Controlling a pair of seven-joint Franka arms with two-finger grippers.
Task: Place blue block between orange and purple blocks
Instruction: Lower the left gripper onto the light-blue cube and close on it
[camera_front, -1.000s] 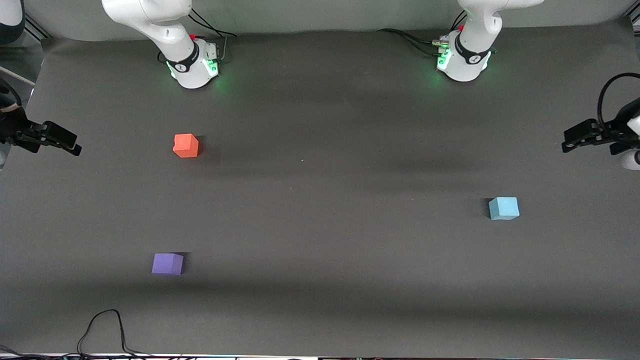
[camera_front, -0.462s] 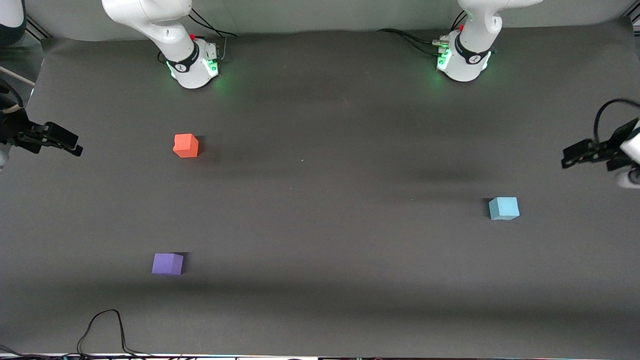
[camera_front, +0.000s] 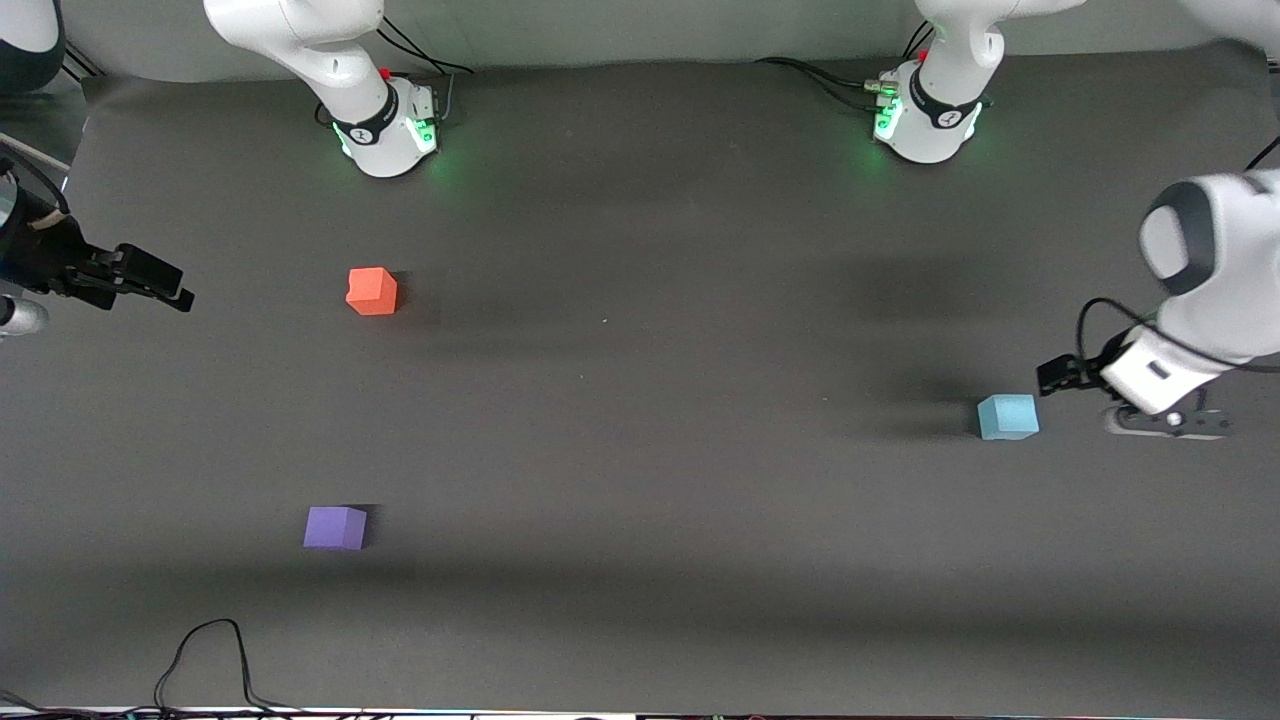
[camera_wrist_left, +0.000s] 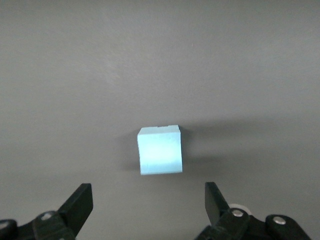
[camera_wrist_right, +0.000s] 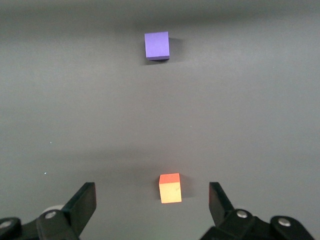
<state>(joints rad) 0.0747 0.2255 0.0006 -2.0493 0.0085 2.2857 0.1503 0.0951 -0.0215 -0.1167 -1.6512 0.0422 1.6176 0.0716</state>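
The blue block (camera_front: 1007, 416) lies on the dark mat toward the left arm's end of the table. My left gripper (camera_front: 1058, 375) hangs open and empty well above the table; in the left wrist view the blue block (camera_wrist_left: 159, 150) sits just ahead of the open left gripper (camera_wrist_left: 148, 202). The orange block (camera_front: 371, 291) and the purple block (camera_front: 335, 527) lie toward the right arm's end, the purple one nearer the front camera. My right gripper (camera_front: 152, 278) is open and empty at that end; the right wrist view shows the gripper (camera_wrist_right: 152, 202), the orange block (camera_wrist_right: 170, 188) and the purple block (camera_wrist_right: 157, 45).
The two arm bases (camera_front: 385, 130) (camera_front: 925, 120) stand along the table edge farthest from the front camera. A black cable (camera_front: 210, 655) loops over the mat's edge nearest the front camera, close to the purple block.
The left arm has swung in from the table's end and lowered its gripper toward the blue block. The right gripper has shifted slightly toward the orange block. The blocks have not moved.
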